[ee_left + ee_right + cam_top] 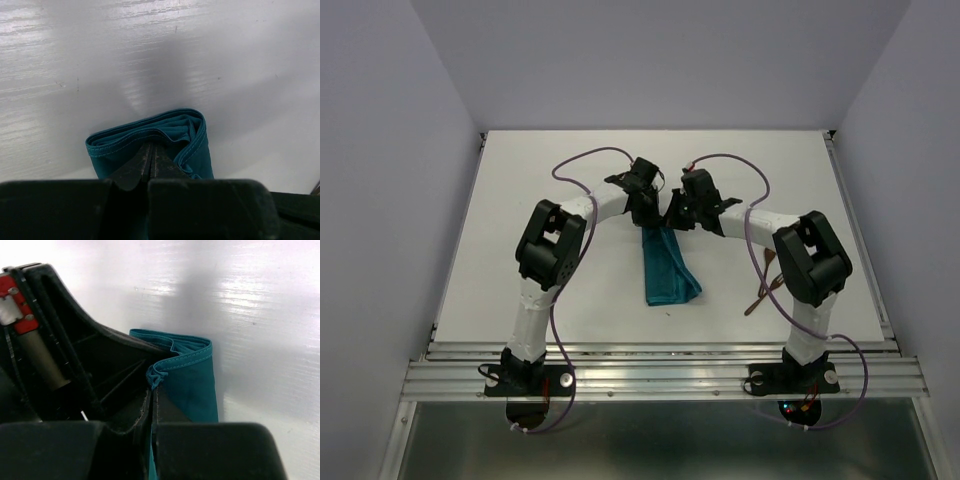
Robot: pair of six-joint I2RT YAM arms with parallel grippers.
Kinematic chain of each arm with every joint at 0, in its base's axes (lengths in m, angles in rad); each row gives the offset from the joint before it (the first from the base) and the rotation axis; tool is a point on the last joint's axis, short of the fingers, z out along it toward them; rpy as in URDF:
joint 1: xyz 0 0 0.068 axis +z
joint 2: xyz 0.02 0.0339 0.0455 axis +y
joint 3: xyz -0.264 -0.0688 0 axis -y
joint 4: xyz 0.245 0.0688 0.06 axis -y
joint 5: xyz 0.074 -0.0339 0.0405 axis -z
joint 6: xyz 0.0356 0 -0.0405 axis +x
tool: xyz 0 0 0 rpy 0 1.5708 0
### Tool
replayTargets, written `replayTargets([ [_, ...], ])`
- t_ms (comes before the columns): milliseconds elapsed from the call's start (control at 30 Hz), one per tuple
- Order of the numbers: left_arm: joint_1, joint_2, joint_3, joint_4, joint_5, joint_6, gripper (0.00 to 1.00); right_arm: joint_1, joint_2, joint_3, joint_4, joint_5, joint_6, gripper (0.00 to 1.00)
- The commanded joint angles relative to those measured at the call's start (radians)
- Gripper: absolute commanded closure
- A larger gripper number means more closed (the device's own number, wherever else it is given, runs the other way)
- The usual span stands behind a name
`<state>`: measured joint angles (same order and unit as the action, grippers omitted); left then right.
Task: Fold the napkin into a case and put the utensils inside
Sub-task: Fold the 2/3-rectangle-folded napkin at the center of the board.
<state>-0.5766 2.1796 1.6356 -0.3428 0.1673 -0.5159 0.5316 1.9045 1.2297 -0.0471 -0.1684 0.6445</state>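
Progress: napkin (670,272) seen folded into narrow layered strip, centre of top view; far end held at grippers, near end lying on table (550,200). Folding judged largely done; strip not yet released and laid flat.
Left gripper (151,150) clamped tight on stacked folded edge. Right gripper (151,389) pinched tight on neighbouring hem corner.
Utensils (763,290) seen lower right of top view, beside right arm, partly hidden, well apart from cloth.
Container: nothing seen inside folds; insertion judged left to do.
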Motion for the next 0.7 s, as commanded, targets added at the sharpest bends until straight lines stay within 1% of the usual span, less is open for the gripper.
replayTargets([
  [0, -0.002, 0.011, -0.04, -0.022, -0.002, 0.001, 1.0, 0.013, 0.024, 0.054, 0.032, 0.009, 0.066, 0.99],
  [400, -0.002, 0.003, -0.048, -0.013, 0.015, -0.001, 1.0, 0.022, 0.102, 0.088, 0.012, 0.066, 0.178, 0.99],
  [667, 0.009, -0.044, -0.048, -0.015, 0.079, -0.001, 1.0, 0.022, 0.157, 0.09, -0.031, 0.116, 0.211, 0.99],
])
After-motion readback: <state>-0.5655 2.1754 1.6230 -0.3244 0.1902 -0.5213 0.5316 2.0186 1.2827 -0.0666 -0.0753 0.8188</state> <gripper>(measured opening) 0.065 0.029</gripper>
